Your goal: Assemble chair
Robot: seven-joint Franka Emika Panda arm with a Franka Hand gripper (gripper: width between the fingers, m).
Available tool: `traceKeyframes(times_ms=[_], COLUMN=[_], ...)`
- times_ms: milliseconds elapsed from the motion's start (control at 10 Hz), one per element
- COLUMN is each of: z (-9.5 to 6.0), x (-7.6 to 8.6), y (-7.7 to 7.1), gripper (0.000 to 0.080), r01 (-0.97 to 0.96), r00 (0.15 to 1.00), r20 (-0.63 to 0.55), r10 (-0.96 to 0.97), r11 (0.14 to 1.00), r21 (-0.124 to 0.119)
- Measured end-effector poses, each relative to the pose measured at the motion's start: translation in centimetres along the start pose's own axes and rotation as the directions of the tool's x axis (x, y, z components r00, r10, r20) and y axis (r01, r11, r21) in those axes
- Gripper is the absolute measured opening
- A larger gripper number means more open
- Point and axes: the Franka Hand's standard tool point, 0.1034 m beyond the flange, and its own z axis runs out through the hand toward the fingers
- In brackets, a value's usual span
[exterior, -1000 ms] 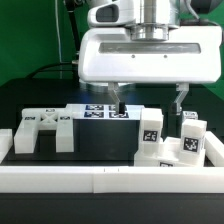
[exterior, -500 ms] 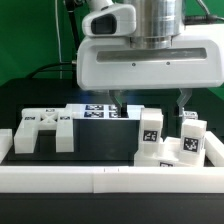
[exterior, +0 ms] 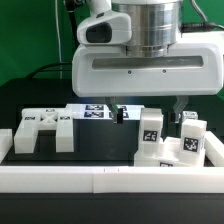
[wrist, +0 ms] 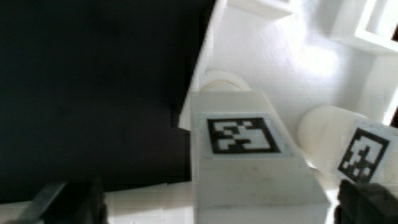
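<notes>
The chair stands partly assembled on the black table. A notched frame point(exterior: 40, 130) lies at the exterior view's left. An upright tagged leg block point(exterior: 150, 127) stands right of centre, and two more tagged blocks point(exterior: 190, 140) point(exterior: 160, 156) stand beside and in front of it. My gripper point(exterior: 150, 115) is open, with one finger on each side of the upright block's top and not touching it. In the wrist view the same block point(wrist: 240, 140) sits between the fingertips point(wrist: 71, 200) of my gripper point(wrist: 217, 205). Another tagged block point(wrist: 365, 150) stands beside it.
The marker board point(exterior: 97, 111) lies flat to the right of the frame's back end. A long low white border rail point(exterior: 110, 180) runs along the front, and another rail point(exterior: 5, 142) stands at the exterior view's left. The blocks at the right stand close together.
My gripper has hardly come down, and its open fingers are still at the level of the upright block's top. The parts have not moved.
</notes>
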Motion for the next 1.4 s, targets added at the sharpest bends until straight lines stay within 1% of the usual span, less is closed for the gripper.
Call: traceKeyframes(times_ms=[100, 200, 300, 400, 500, 800, 900, 1100, 1300, 1400], z=[0.06, 0.06, 0.07, 0.06, 0.06, 0.05, 0.07, 0.14, 0.15, 0.17], x=[-0.05, -0.05, -0.05, -0.05, -0.05, 0.11, 0.13, -0.27, -0.23, -0.26], y=[-0.04, -0.01, 0.0, 0.0, 0.0, 0.27, 0.31, 0.15, -0.18, -0.48], gripper=[0.0547, 0.0547, 0.0364, 0.0364, 0.0291, 0.0291, 0.0291, 0.0291, 0.0291, 0.0291], r01=[0.0, 0.0, 0.0, 0.0, -0.01, -0.049, -0.162, -0.296, -0.47, -0.563], r00=[1.0, 1.0, 1.0, 1.0, 1.0, 0.999, 0.986, 0.953, 0.88, 0.823], r20=[0.001, 0.001, 0.001, 0.001, 0.001, -0.016, -0.046, -0.066, -0.068, -0.064], r10=[0.0, 0.0, 0.0, 0.0, 0.01, 0.049, 0.162, 0.297, 0.47, 0.564], r11=[1.0, 1.0, 1.0, 1.0, 1.0, 0.999, 0.987, 0.955, 0.882, 0.826], r21=[0.0, 0.0, 0.0, 0.0, 0.0, -0.001, 0.003, 0.013, 0.026, 0.033])
